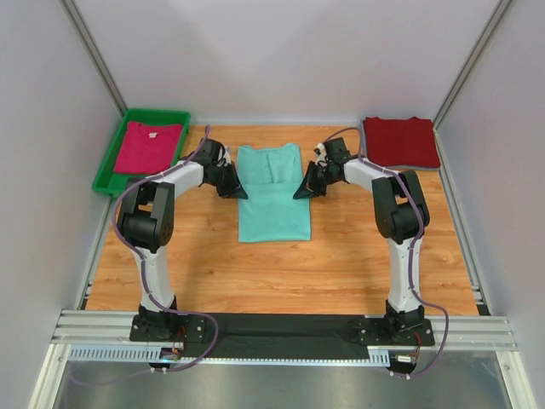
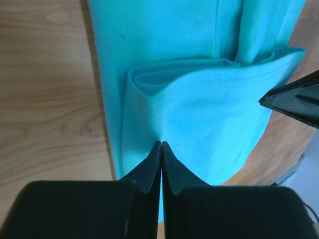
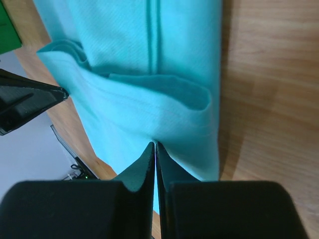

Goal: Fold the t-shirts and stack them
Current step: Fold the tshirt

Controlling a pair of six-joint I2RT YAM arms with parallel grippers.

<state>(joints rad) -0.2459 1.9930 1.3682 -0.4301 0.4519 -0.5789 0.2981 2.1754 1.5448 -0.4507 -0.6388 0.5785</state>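
Two sets of jaws are pinched fully together, each nipping a side edge of the mint-teal t-shirt (image 1: pixel 272 209): left jaws on its left edge, right jaws on its right. We see the cloth puckered into a raised fold between them. It lies in the middle of the table (image 1: pixel 272 273), long axis running near to far, with bare wood round it. The dark red t-shirt (image 1: pixel 400 141) sits far right. The magenta-pink t-shirt (image 1: pixel 149 146) lies in the green tray (image 1: pixel 119 183), far left.

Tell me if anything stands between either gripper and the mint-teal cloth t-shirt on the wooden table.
Nothing visible does. The left gripper and right gripper are each shut on the mint-teal cloth t-shirt, one at each side edge.
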